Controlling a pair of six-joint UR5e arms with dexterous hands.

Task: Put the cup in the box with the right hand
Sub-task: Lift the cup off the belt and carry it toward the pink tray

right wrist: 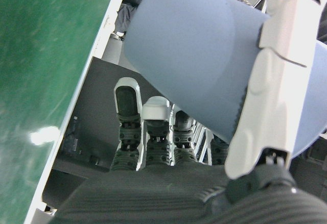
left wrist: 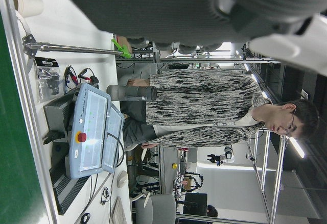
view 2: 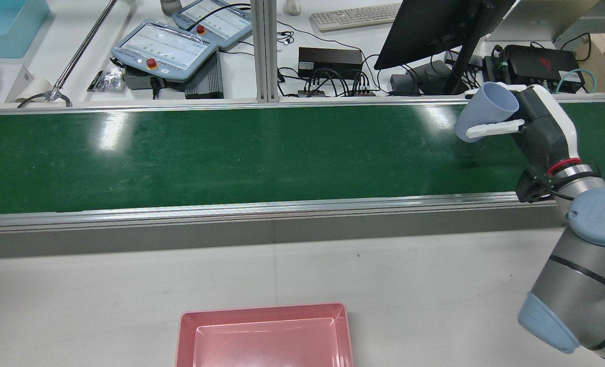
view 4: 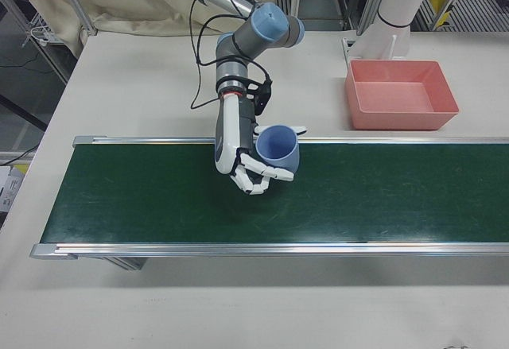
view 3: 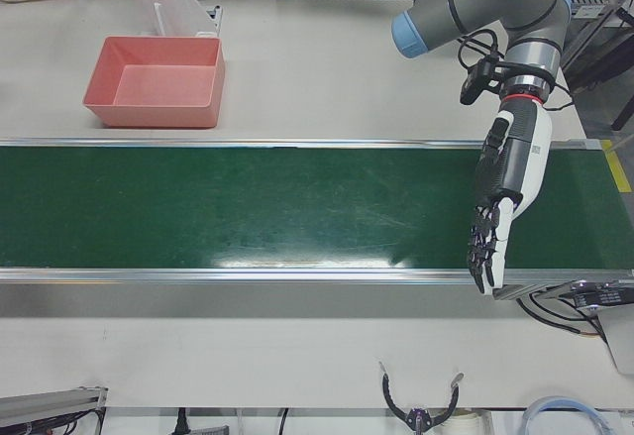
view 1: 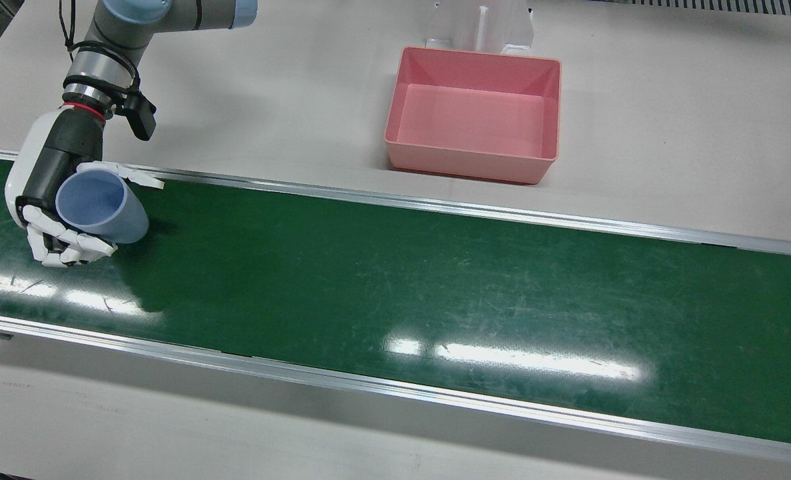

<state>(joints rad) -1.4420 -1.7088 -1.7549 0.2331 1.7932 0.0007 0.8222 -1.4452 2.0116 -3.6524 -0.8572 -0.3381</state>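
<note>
My right hand (view 1: pixel 48 200) is shut on a pale blue cup (view 1: pixel 102 207), held tilted above the green belt (view 1: pixel 395 280) at its end; the same cup (view 2: pixel 487 112) shows at the rear view's right and the cup (view 4: pixel 277 149) in the right-front view. The cup (right wrist: pixel 204 76) fills the right hand view, with one finger (right wrist: pixel 271 86) across it. The pink box (view 1: pixel 474 113) sits empty on the white table beyond the belt, far from the cup. My left hand (view 3: pixel 500 207) hangs open over the other end of the belt, fingers straight, holding nothing.
A white bracket (view 1: pixel 482 27) stands just behind the box. Beyond the belt's far side are teach pendants (view 2: pixel 164 48), a keyboard, a monitor and cables. A person (left wrist: pixel 204 106) stands by the station in the left hand view.
</note>
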